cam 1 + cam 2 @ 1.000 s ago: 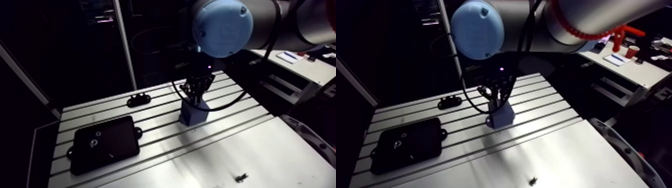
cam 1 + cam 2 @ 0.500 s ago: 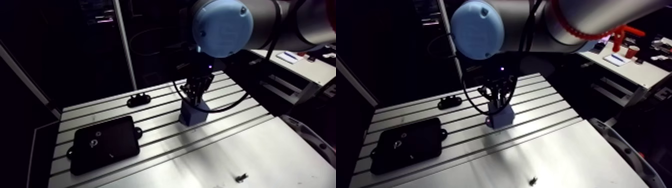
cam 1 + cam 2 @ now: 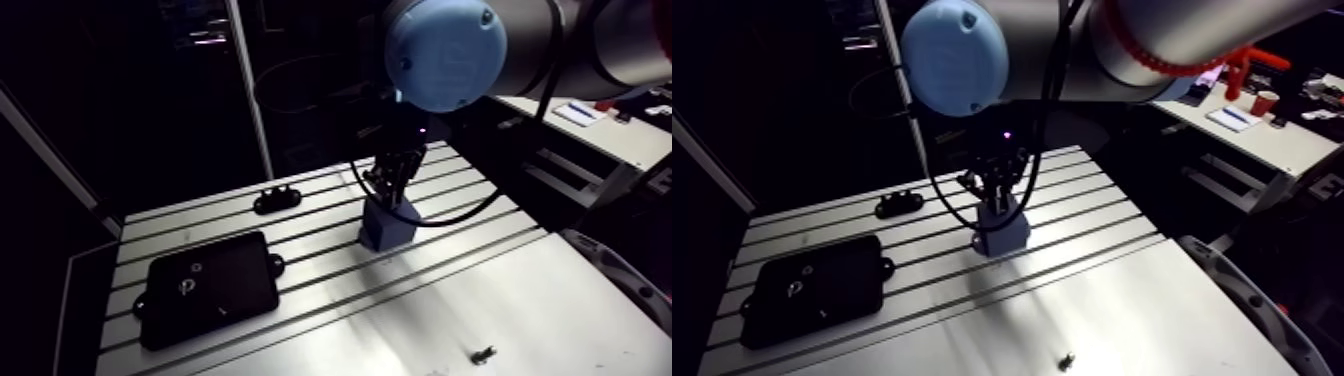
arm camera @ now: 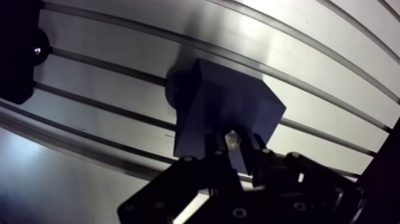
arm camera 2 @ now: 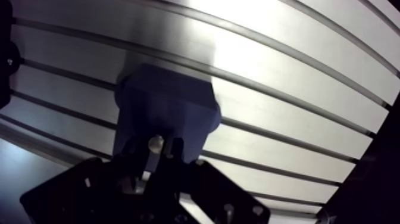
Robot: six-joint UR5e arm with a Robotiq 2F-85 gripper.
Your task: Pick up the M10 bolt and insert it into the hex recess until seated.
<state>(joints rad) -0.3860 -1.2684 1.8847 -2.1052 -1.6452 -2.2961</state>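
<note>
The pick-up looks done. My gripper [image 4: 234, 150] is clamped on the M10 bolt [image 4: 233, 138], with a dark finger [image 4: 213, 156] pressed against each side of it.

What is left, as I judge it, is the insertion itself. In the wrist view the bolt sits between my fingers right over the top face of the blue block [image 4: 229, 110], close to the edge of the block nearest me. I cannot see the hex recess; the bolt and my fingers cover the spot where it would be. So I cannot tell whether the bolt has begun to enter or only hangs above the opening, and nothing shows it seated.

In the arm view, the block stands just right of the frame's centre on the slotted table [image 3: 560, 300], and I come straight down onto it from above.

The bolt itself shows as a small pale metal end with a dull shine and faceted edges, much brighter than the dark fingers around it. Its shank is hidden.

Well apart from the block, a black plate [image 3: 210, 288] lies at lower left of the arm view. A small black bracket [image 3: 277, 199] sits left of centre, and a small loose metal part [image 3: 483, 354] lies near the bottom edge at right.
</note>
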